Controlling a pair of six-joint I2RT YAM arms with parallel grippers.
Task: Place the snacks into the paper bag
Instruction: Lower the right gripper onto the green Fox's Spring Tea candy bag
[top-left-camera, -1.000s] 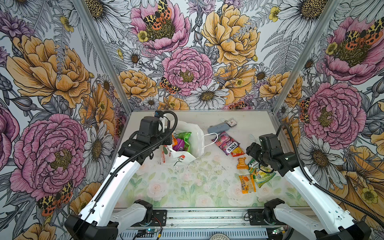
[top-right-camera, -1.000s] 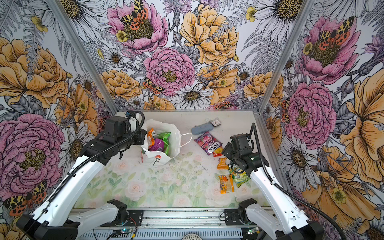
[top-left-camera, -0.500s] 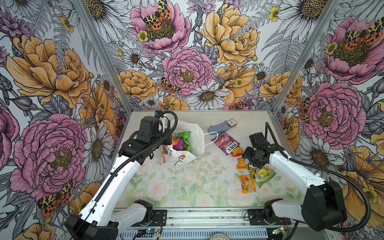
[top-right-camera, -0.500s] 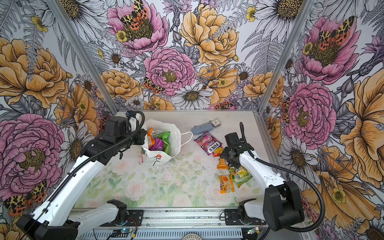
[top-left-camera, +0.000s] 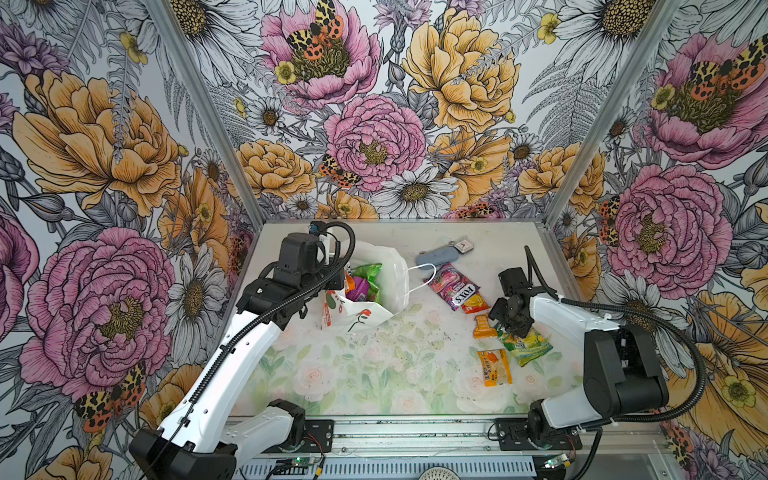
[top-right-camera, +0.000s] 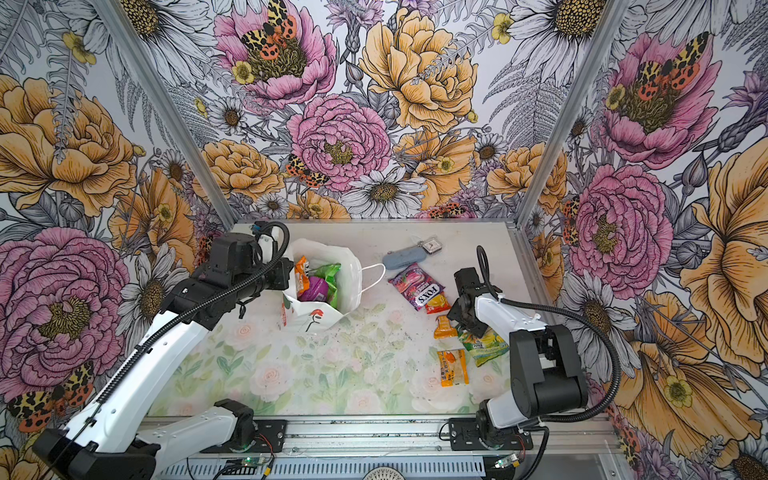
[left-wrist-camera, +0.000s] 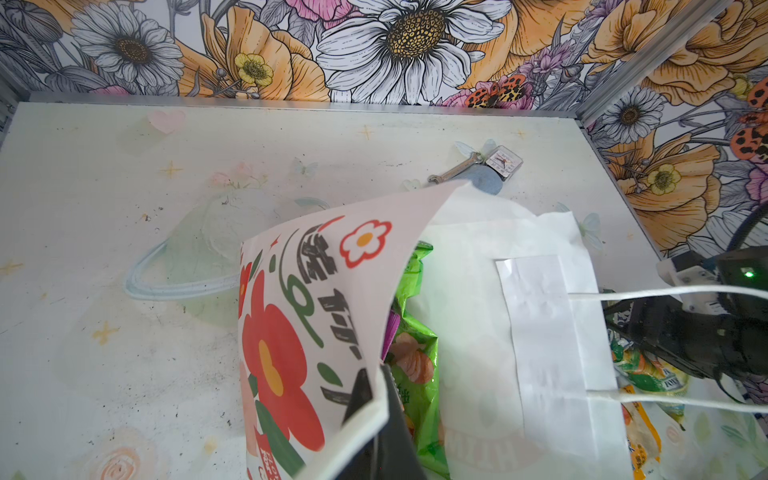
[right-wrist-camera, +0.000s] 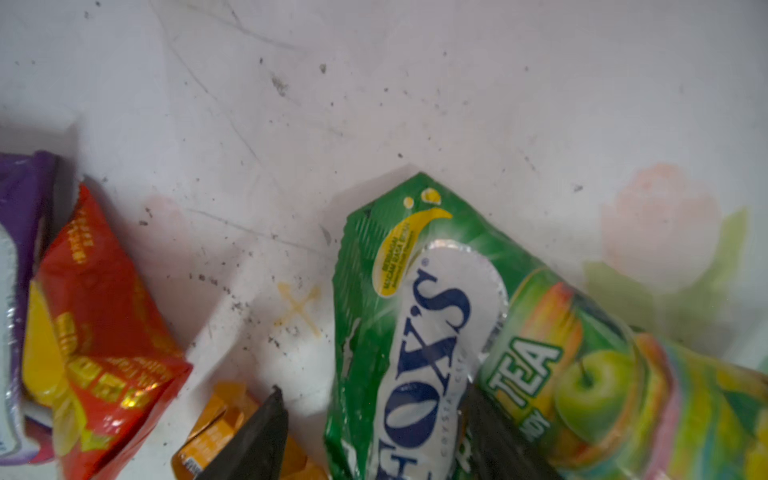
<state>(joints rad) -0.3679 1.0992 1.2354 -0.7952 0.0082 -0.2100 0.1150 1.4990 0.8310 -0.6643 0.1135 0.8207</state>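
Near the table's back left, the left gripper (left-wrist-camera: 376, 399) pinches shut on the rim of the paper bag (top-left-camera: 392, 286), whose mouth gapes wide. Across bare table (top-left-camera: 374, 374), the right gripper (right-wrist-camera: 374, 419) stands open astride the end of the green FOX'S packet (right-wrist-camera: 419, 324).

lighting: bright, even, diffuse; shadows soft, short. top views: sharp. left wrist view: nearest paper bag (left-wrist-camera: 316, 311) edge blurred. right wrist view: soft overall; sheen on green fox's packet (right-wrist-camera: 415, 332).
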